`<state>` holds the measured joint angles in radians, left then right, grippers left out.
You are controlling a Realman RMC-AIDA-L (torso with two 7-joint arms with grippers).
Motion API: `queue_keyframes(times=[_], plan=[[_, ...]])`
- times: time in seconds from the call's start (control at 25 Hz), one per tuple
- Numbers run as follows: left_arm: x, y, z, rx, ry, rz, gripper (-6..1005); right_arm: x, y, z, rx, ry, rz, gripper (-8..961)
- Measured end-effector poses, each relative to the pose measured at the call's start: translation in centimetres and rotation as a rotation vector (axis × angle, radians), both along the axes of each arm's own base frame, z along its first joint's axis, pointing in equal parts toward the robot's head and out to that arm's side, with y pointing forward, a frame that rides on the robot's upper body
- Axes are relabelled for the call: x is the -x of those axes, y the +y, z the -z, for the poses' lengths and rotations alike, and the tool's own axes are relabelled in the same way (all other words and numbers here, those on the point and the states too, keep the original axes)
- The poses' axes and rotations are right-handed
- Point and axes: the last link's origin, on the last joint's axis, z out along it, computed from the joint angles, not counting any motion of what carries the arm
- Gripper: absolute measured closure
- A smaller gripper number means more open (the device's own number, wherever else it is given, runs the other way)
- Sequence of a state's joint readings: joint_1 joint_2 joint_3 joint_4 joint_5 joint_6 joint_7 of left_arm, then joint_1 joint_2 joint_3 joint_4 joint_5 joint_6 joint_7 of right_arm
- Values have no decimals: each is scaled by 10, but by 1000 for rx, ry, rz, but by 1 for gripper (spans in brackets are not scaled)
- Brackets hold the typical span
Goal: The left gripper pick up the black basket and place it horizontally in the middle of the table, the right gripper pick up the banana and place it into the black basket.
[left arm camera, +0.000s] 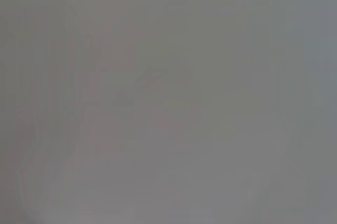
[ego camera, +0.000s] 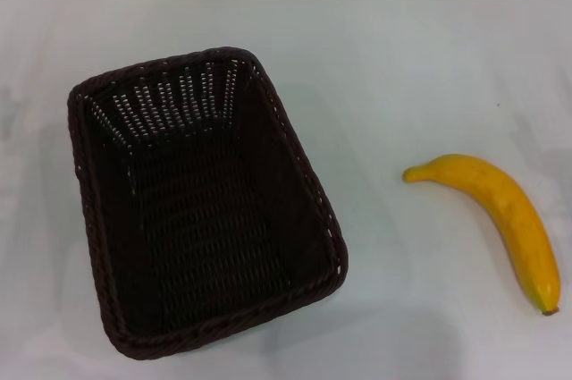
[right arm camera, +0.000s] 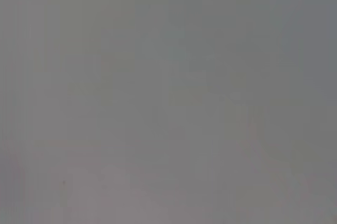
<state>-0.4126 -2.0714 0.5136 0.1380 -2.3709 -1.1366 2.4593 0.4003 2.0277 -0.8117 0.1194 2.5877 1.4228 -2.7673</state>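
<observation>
White table (ego camera: pixel 402 58) fills the head view, with neither gripper in sight, so whether either is open or closed cannot be told. Toward the left edge sits the black basket (ego camera: pixel 204 206), long axis running front to back and slightly skewed; it needs turning crosswise. Well apart, near the right edge, lies the banana (ego camera: pixel 500 219), handier for the right arm.

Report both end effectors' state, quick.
Left end effector: not in view, cannot be told.
Right end effector: not in view, cannot be told.
</observation>
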Motion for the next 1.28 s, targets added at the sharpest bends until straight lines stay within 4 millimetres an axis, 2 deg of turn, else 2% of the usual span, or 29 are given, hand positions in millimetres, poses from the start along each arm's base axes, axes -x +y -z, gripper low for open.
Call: queue_keyframes(times=[0.2,0.48,0.56,0.76,1.04,1.28], plan=[[0,16,-17,108,-25,34,141,-1,0,-2,-8,-3,-1,81],[-18,48,-53,343,-52,126,141,1,3,-3,-9,-6,-6,81],[-30,62,-70,450,-35,144,141,2,5,-4,-10,-8,-13,81],[-63,88,-93,689,30,179,141,8,15,-3,1,-10,-25,82],[-132,121,-95,1033,304,248,142,15,28,1,21,-12,-37,82],[-167,136,-74,1208,535,235,142,18,30,2,25,-9,-43,82]])
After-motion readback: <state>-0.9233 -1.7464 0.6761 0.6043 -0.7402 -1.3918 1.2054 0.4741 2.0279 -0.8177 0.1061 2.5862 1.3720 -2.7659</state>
